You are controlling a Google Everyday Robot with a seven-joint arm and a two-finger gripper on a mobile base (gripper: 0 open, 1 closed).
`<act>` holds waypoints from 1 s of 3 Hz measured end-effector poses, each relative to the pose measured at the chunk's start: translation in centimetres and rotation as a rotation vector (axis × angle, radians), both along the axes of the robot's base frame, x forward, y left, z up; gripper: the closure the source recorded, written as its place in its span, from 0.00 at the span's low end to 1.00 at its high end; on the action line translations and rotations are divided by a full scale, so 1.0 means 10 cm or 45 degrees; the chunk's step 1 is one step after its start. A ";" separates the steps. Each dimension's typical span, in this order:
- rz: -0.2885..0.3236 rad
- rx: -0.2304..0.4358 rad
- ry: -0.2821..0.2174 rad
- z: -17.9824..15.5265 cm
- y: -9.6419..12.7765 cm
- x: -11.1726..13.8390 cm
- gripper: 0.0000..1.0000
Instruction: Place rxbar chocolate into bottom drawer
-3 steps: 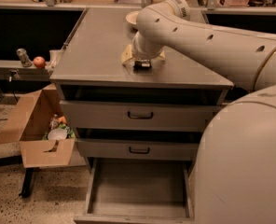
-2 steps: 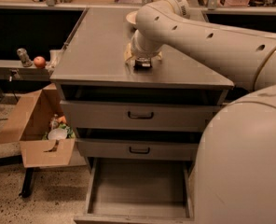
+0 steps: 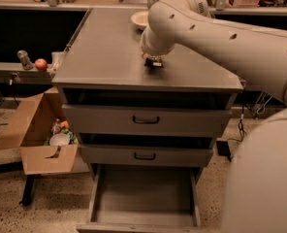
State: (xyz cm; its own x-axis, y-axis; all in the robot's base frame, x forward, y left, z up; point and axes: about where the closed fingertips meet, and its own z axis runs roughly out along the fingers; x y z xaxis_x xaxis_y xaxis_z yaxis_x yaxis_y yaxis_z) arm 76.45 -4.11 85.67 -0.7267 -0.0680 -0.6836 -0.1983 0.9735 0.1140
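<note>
My gripper (image 3: 153, 61) is just above the grey cabinet top, right of its middle, at the end of the cream arm that reaches in from the right. A small dark piece shows under the wrist. It is the rxbar chocolate, held in the gripper; no bar shows elsewhere. The bottom drawer (image 3: 143, 193) is pulled open at the foot of the cabinet, and its flat grey floor is bare. The two upper drawers with black handles are shut.
A cream bowl (image 3: 139, 18) sits at the back of the cabinet top, just behind the gripper. An open cardboard box (image 3: 39, 135) with items stands on the floor to the left. An apple (image 3: 40, 64) lies on a low shelf at left. My body fills the right foreground.
The gripper has shifted slightly to the right and up above the cabinet top. The drawers and the bowl have not moved.
</note>
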 end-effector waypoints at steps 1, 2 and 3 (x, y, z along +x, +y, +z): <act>0.025 0.072 -0.207 0.48 -0.10 -0.02 1.00; 0.031 0.096 -0.257 0.58 -0.08 0.02 1.00; 0.036 0.097 -0.257 0.58 -0.07 0.01 1.00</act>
